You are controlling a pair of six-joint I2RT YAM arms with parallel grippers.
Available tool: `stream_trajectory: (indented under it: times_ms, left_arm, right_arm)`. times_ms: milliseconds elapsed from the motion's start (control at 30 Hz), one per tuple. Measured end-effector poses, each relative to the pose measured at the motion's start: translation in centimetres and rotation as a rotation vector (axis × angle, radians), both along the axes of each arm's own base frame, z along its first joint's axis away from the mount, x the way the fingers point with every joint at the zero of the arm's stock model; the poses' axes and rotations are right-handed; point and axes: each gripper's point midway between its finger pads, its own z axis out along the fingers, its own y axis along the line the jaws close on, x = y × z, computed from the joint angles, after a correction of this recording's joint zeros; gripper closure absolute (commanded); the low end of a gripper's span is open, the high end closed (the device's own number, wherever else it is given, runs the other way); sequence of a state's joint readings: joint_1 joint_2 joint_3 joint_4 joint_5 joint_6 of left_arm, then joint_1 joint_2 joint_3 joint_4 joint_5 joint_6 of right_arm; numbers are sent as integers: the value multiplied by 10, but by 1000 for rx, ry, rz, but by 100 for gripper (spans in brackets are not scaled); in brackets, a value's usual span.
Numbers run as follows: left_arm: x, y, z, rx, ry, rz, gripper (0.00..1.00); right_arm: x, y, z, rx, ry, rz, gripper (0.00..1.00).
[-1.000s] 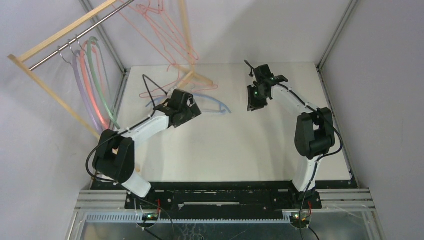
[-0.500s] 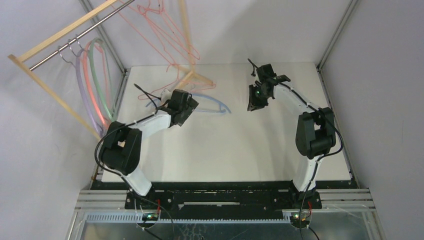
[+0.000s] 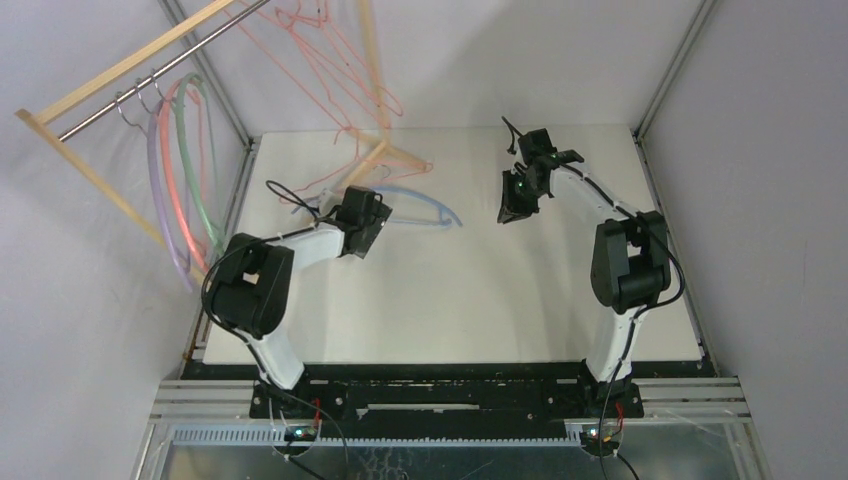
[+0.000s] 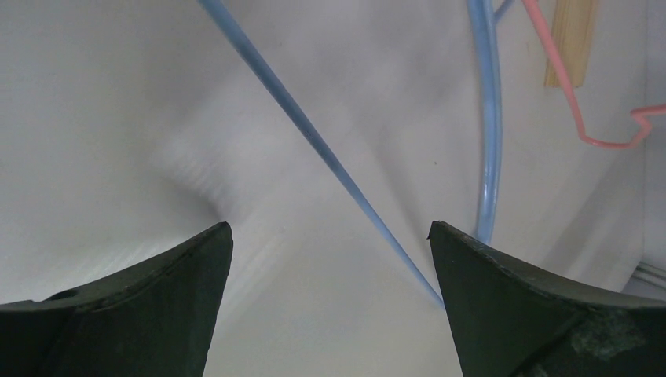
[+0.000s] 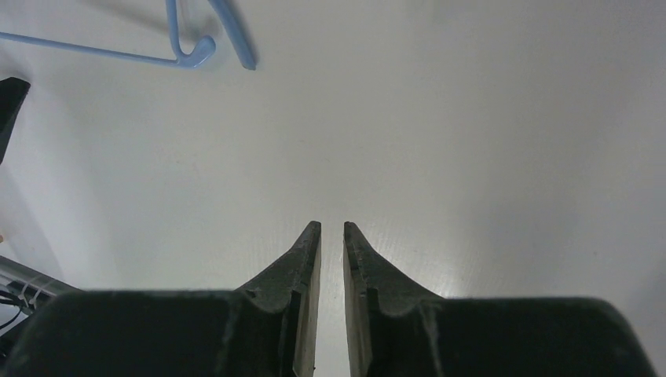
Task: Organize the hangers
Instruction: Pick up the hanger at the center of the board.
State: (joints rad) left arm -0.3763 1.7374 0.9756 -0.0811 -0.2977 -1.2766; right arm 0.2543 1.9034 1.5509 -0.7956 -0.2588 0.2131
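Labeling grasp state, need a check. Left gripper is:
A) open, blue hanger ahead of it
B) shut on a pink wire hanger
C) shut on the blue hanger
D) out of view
A: the left gripper stands wide open, the blue hanger lying ungripped ahead of it.

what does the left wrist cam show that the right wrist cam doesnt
Only the left wrist view shows the left gripper up close, wide open, with a bar of the blue hanger running between its fingers. Further back are a bend of a pink wire hanger and a wooden rack foot.

Only the right wrist view shows the right gripper, its fingers nearly together on nothing, over bare table.

Both show the blue hanger lying on the white table.
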Motion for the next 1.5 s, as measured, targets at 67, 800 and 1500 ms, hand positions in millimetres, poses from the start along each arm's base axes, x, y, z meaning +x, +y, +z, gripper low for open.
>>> stream_trajectory:
  times_ms: [67, 800, 1500]
  left_arm:
    - [1, 2, -7, 2, 10, 12, 0]
    - [34, 26, -9, 40, 25, 52, 48]
    - [42, 20, 36, -4, -116, -4, 100]
  right_arm:
    - [0, 0, -2, 4, 6, -2, 77]
    - [-2, 3, -13, 24, 45, 6, 84]
    - [-5, 14, -12, 57, 51, 34, 89]
